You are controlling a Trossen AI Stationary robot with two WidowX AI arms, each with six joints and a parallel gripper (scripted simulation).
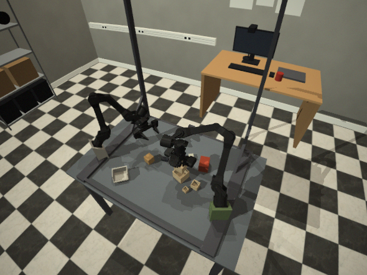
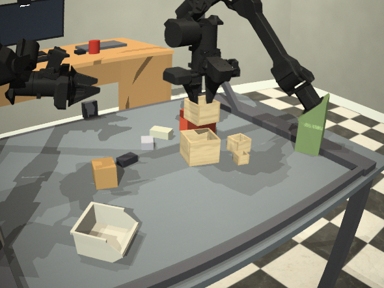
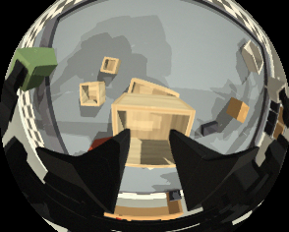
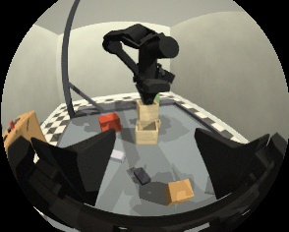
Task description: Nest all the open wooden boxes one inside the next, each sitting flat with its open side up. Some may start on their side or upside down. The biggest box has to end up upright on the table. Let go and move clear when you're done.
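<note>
The biggest wooden box point(image 1: 181, 177) point(image 2: 200, 148) point(image 4: 146, 137) stands open side up on the table. My left gripper point(image 2: 202, 101) point(image 3: 149, 133) reaches into the second wooden box point(image 2: 202, 112) point(image 3: 152, 120) point(image 4: 147, 112), its fingers spread against the inner walls, and holds it just above the biggest box, open side up and perhaps slightly tilted. A smaller box point(image 1: 195, 185) point(image 2: 238, 146) point(image 3: 92, 93) and the smallest box point(image 1: 185, 189) point(image 2: 241, 158) point(image 3: 110, 65) stand open side up beside the biggest. My right gripper point(image 1: 152, 135) point(image 2: 97, 85) is open and empty, raised well away.
A red block point(image 1: 204, 164) point(image 4: 109, 123) stands behind the biggest box. An orange block point(image 2: 105, 176) point(image 4: 179, 192), a black block point(image 2: 127, 159), a cream block point(image 2: 161, 132) and a pale block point(image 2: 147, 142) lie between the arms. A cream bin point(image 2: 94, 247) stands nearer the exterior camera.
</note>
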